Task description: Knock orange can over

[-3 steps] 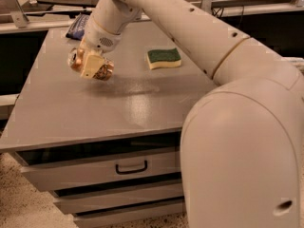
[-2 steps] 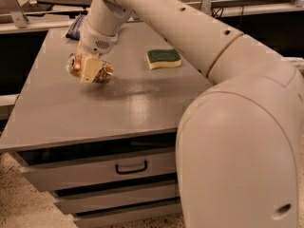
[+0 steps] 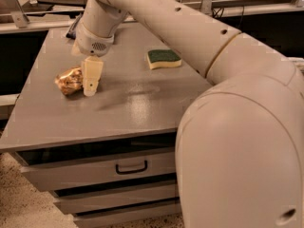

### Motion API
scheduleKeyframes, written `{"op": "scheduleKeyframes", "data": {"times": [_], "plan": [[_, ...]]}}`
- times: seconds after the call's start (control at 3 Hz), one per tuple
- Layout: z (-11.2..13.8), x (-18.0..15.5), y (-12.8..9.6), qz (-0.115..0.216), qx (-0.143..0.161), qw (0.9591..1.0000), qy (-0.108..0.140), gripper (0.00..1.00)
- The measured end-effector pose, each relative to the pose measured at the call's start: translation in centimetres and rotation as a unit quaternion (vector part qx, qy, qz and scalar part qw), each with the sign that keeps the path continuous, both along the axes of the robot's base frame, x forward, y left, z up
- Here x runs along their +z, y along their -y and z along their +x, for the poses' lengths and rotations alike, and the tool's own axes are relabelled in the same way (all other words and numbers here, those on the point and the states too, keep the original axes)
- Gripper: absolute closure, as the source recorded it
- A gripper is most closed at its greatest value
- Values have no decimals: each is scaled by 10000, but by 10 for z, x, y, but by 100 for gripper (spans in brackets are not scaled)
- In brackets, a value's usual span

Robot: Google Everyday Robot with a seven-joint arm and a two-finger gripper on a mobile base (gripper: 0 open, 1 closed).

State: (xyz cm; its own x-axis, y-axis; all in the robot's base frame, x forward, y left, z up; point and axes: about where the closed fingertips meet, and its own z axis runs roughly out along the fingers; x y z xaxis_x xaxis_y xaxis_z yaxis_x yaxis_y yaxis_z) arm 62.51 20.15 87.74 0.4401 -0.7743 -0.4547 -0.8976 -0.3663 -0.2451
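Observation:
The orange can (image 3: 69, 81) is a small orange-gold can that seems to lie tilted on its side on the grey table (image 3: 142, 103), at the left. My gripper (image 3: 90, 80) points down at the table and is open, clear of the can. The arm reaches in from the upper right, and the wrist hides the table just behind the can.
A yellow sponge with a green top (image 3: 164, 58) lies at the table's middle back. A dark blue bag (image 3: 72, 28) peeks out behind the wrist at the back left. Drawers with a handle (image 3: 131, 166) are under the tabletop. My pale body fills the right foreground.
The can was right at the gripper before. It now sits lower and further left, clear to the gripper's left side, and looks tipped. The gripper has shifted slightly toward the front.

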Motion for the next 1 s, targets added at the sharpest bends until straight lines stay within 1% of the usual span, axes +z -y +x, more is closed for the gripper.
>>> {"op": "scheduleKeyframes", "data": {"times": [0.33, 0.67, 1.0], "plan": [[-4, 0, -1, -28, 35, 10000, 55, 0], [-4, 0, 6, 121, -51, 9999, -28, 0], [-6, 3, 24, 661, -367, 9967, -286, 0]]}}
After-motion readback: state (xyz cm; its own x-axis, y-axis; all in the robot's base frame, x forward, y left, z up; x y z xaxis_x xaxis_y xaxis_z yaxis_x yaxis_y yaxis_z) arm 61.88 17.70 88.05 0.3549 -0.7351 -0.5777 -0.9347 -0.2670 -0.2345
